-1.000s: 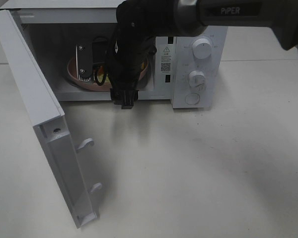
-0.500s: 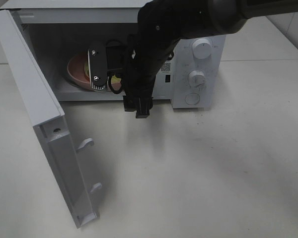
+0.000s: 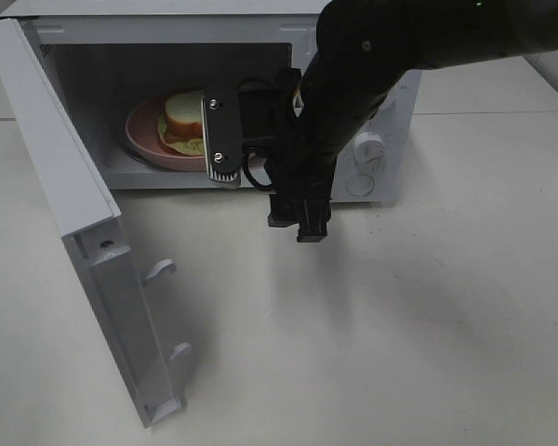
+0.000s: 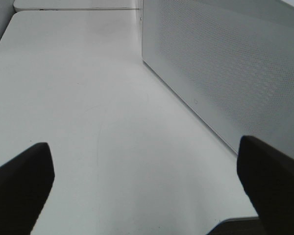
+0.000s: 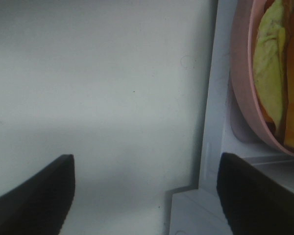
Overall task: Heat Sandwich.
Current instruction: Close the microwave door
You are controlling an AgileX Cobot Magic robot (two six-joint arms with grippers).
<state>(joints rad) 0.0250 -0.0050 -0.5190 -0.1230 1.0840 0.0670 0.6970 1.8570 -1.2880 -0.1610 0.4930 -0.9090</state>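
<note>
Two pincers gaped wide, both empty: left pincer point(image 4: 146, 188) over the bench point(image 4: 78, 98) beside the microwave point(image 4: 225, 63), right pincer point(image 5: 146, 196) before its open front. The sandwich point(image 3: 180, 115) sat on a pink plate point(image 3: 141, 136) inside.

No writing can be read anywhere; marks on the microwave's control panel point(image 3: 372, 175) are too blurred.

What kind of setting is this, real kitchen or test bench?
Probably a robot test bench: plain white table, a lone white microwave holding a sandwich on a pink plate, and a black robot arm in front.
</note>
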